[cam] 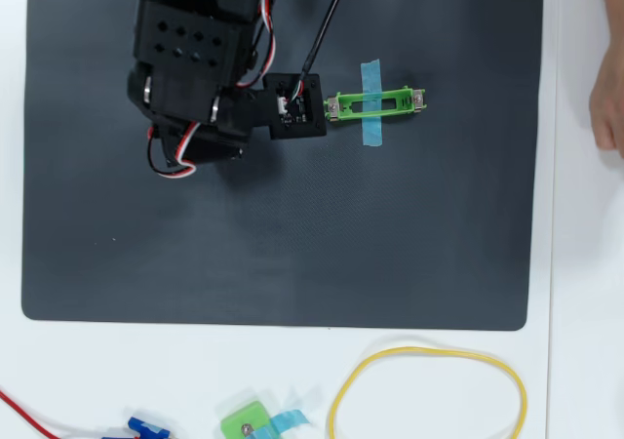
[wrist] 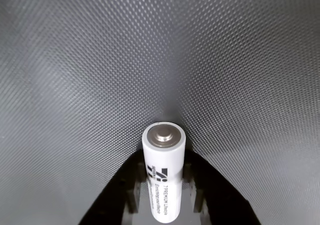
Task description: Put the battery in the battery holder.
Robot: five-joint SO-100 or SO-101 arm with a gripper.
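In the wrist view the battery (wrist: pixel 164 157) is a white cylinder with dark print, its metal end cap facing the camera. My gripper (wrist: pixel 164 190) is shut on it, a black finger (wrist: pixel 131 185) on either side, above a dark textured mat (wrist: pixel 75 85). In the overhead view the arm (cam: pixel 195 78) covers the gripper and battery. The battery holder (cam: pixel 375 102) is a long bright-green frame crossed by a light-blue tape strip. It lies on the mat just right of the arm's black wrist block (cam: pixel 292 107). The holder is out of the wrist view.
The dark mat (cam: pixel 292 244) lies on a white table (cam: pixel 575 263). A yellow cable loop (cam: pixel 429 353) and a small squarish green piece with blue tape (cam: pixel 249 422) lie below the mat. A person's hand (cam: pixel 609 88) shows at the right edge.
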